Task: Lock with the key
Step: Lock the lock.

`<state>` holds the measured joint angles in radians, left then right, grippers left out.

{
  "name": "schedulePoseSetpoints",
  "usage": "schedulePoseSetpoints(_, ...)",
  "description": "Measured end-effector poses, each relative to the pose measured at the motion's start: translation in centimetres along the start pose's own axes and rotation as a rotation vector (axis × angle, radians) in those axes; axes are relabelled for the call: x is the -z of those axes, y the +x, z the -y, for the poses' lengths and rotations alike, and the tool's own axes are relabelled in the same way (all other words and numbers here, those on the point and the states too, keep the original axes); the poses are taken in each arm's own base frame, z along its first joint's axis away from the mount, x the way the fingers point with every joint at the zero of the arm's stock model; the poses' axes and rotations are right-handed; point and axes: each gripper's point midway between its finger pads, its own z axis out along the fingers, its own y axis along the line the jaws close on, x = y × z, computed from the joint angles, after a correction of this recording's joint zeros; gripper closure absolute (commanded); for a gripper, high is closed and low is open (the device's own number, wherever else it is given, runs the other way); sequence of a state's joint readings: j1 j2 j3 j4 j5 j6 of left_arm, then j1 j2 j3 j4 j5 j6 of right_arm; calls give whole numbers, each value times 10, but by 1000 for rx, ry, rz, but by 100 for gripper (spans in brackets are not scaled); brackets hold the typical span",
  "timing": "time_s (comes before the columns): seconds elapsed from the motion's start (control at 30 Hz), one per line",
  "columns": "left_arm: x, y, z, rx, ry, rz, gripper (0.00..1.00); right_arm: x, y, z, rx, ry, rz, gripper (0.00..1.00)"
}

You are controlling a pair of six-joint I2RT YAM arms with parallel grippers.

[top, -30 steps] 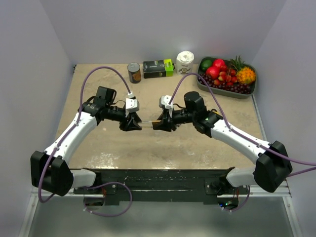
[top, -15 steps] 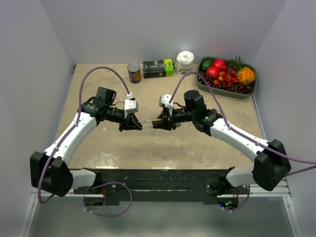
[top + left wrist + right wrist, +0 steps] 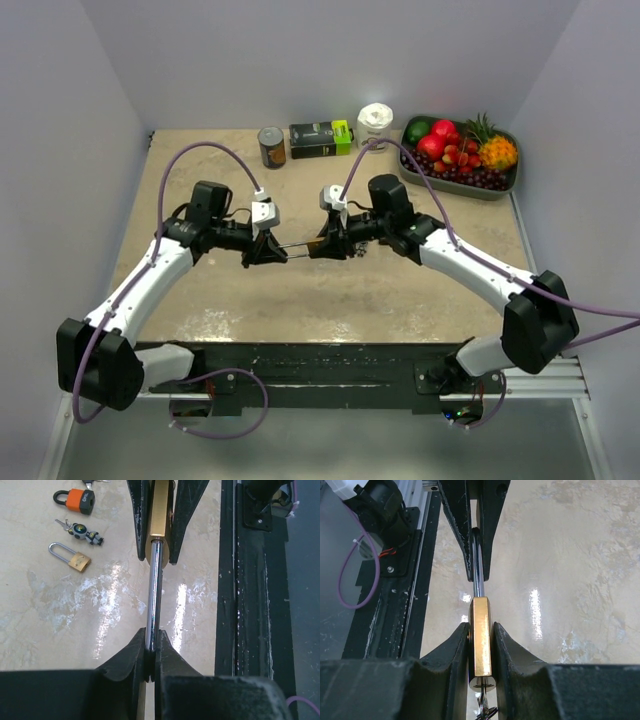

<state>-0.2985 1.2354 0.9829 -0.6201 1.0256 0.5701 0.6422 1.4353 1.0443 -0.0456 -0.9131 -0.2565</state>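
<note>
A brass padlock (image 3: 481, 635) with a long steel shackle (image 3: 154, 595) hangs between my two grippers above the table. My right gripper (image 3: 481, 645) is shut on the brass body (image 3: 316, 248); a key (image 3: 484, 711) sticks out of its bottom end. My left gripper (image 3: 151, 650) is shut on the far end of the shackle (image 3: 292, 249). In the top view the left gripper (image 3: 268, 250) and the right gripper (image 3: 330, 247) face each other at mid-table.
On the table beyond the lock lie an orange padlock (image 3: 80, 501), a small brass padlock (image 3: 75, 560) and a key bunch (image 3: 82, 531). At the back stand a can (image 3: 271, 146), a dark box (image 3: 321, 138), a white jar (image 3: 374, 126) and a fruit tray (image 3: 505, 183).
Both grippers have stayed in place, with the padlock between them. The left gripper has closed; the right grip is unchanged.
</note>
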Motion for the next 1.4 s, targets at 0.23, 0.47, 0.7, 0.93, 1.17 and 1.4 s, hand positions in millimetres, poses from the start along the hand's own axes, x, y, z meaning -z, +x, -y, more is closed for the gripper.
schedulePoseSetpoints(0.23,1,-8,1,-5,-22,30,100,6,-6,2,-10,-5,3,57)
schedulePoseSetpoints(0.47,6,-11,-10,21,-46,60,100,17,-10,9,34,-5,-7,41)
schedulePoseSetpoints(0.7,3,-3,-9,37,-15,39,100,22,3,4,69,-27,-60,40)
schedulePoseSetpoints(0.93,5,-3,-6,17,4,36,100,23,5,1,99,-61,-74,43)
schedulePoseSetpoints(1.17,5,-5,-1,-3,27,44,100,16,18,3,63,-94,-92,39)
schedulePoseSetpoints(1.4,5,-6,3,5,48,50,100,15,16,3,57,-92,-87,58)
